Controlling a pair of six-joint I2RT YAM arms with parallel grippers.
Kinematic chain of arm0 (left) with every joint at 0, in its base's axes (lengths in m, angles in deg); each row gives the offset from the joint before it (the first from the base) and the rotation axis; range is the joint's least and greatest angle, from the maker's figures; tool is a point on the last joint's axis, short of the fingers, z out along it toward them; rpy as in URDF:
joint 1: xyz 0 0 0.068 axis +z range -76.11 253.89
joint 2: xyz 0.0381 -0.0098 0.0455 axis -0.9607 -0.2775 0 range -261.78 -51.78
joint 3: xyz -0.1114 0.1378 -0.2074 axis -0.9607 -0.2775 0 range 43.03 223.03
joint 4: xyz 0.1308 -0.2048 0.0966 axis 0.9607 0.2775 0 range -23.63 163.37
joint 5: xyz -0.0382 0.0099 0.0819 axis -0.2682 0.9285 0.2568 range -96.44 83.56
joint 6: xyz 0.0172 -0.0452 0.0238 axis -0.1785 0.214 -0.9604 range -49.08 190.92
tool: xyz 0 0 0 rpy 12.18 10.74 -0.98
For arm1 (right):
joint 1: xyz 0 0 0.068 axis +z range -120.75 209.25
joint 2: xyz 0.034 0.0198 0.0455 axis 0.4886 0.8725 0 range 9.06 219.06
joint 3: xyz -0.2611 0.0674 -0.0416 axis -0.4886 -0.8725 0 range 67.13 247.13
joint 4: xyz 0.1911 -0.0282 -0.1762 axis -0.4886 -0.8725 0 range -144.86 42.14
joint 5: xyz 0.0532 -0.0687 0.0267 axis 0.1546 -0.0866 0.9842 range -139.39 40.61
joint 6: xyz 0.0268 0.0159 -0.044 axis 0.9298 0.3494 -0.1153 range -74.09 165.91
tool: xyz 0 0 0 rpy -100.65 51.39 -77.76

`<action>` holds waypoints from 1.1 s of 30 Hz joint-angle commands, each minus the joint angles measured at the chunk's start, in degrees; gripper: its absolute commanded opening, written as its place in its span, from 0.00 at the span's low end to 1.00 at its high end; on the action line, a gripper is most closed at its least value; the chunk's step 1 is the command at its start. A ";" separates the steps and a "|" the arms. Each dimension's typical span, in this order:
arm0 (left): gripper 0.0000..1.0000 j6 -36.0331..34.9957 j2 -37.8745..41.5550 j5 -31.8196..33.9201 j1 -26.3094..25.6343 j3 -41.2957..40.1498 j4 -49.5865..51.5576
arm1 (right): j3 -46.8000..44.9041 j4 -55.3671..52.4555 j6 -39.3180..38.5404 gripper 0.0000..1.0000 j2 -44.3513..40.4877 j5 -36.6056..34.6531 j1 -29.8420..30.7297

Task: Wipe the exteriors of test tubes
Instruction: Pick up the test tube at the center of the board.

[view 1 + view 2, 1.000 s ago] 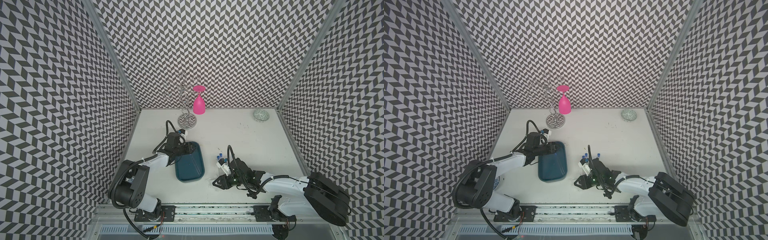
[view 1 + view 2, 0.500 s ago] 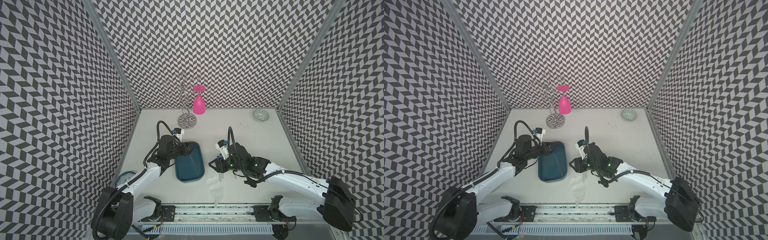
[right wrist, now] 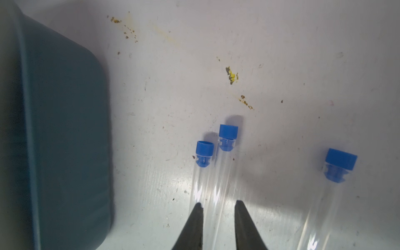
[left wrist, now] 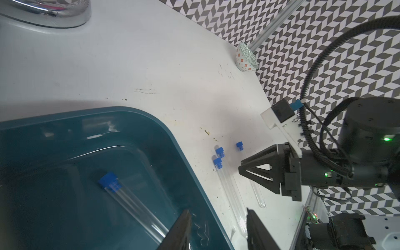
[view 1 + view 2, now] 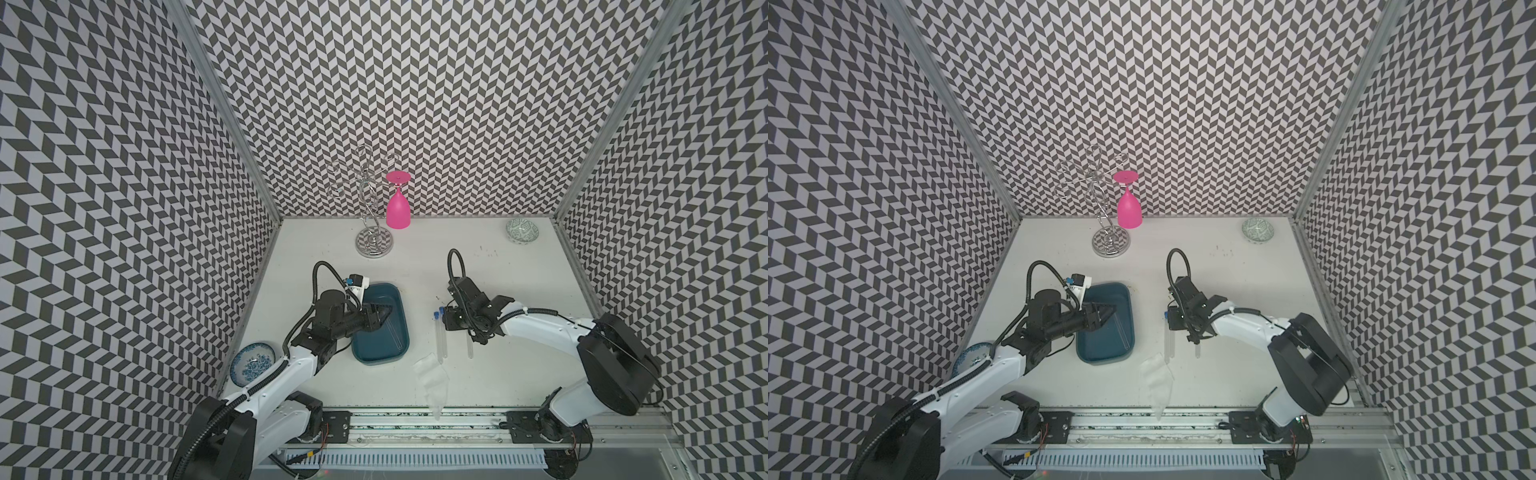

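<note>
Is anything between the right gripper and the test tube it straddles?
Nothing visible lies between the right gripper and the test tube between its jaws. The neighbouring tube lies tight beside it, apparently under one jaw, and may hinder closing.

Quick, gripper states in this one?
Left gripper: open, holding nothing.
Right gripper: jaws straddle a test tube lying on the table; whether it is clamped cannot be told.

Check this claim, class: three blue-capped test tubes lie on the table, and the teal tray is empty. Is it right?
No. The teal tray is not empty: the left wrist view shows one blue-capped test tube lying in it. Three blue-capped test tubes do lie on the table.
</note>
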State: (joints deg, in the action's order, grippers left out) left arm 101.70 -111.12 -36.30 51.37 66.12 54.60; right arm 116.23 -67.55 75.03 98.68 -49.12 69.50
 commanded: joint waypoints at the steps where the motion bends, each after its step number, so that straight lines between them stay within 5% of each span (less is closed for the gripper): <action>1: 0.45 0.60 0.97 -0.20 -1.34 -0.77 -2.09 | 1.09 1.14 0.65 0.26 1.20 -2.31 0.44; 25: 0.46 0.92 2.19 0.16 -4.72 -1.27 -1.63 | 4.33 -1.53 1.90 0.18 11.85 -10.00 1.59; 33: 0.49 0.79 1.96 -0.51 -5.67 -0.96 -2.04 | 2.41 2.66 4.64 0.13 5.39 -4.43 1.03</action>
State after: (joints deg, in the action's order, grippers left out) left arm 102.51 -109.63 -36.26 46.47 65.09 53.57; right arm 120.15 -65.95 77.46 107.45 -55.70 70.72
